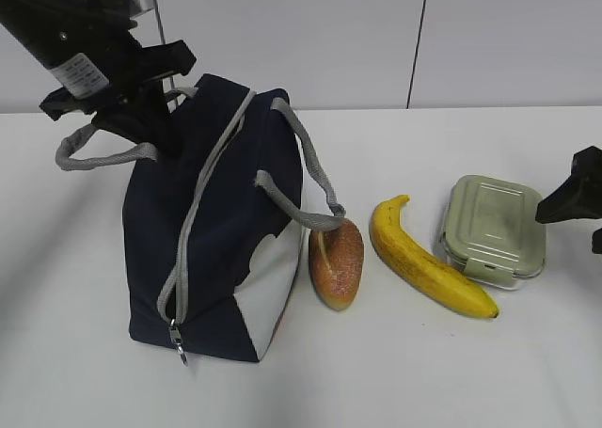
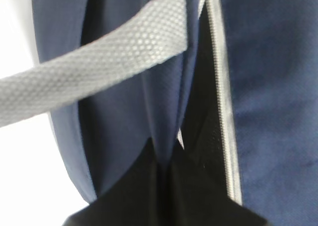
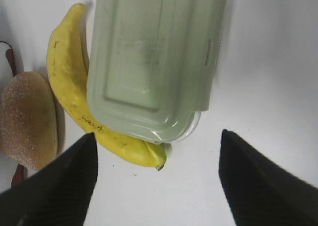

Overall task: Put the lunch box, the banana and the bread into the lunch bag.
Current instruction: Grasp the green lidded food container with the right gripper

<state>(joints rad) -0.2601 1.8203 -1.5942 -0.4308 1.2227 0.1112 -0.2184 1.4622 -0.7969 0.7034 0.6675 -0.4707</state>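
The navy lunch bag point(image 1: 235, 249) stands at the left, its ring pull point(image 1: 178, 341) low at the front. My left gripper point(image 1: 155, 132) is at its top back edge, shut on a fold of the bag's fabric point(image 2: 166, 161); a dark gap shows beside the grey zipper strip point(image 2: 221, 87). The bread point(image 1: 336, 263) leans against the bag's white side. The banana point(image 1: 423, 259) lies to the right of the bread. The lunch box point(image 1: 496, 229) sits beside the banana. My right gripper point(image 1: 574, 198) is open just right of the box, with the box point(image 3: 154, 57), banana point(image 3: 74, 97) and bread point(image 3: 27, 116) in its wrist view.
A grey webbing handle point(image 1: 103, 153) loops out to the left of the bag, and it shows across the left wrist view point(image 2: 99, 72). The other handle point(image 1: 315, 198) hangs over the bread. The white table point(image 1: 395, 372) ends at a pale wall behind.
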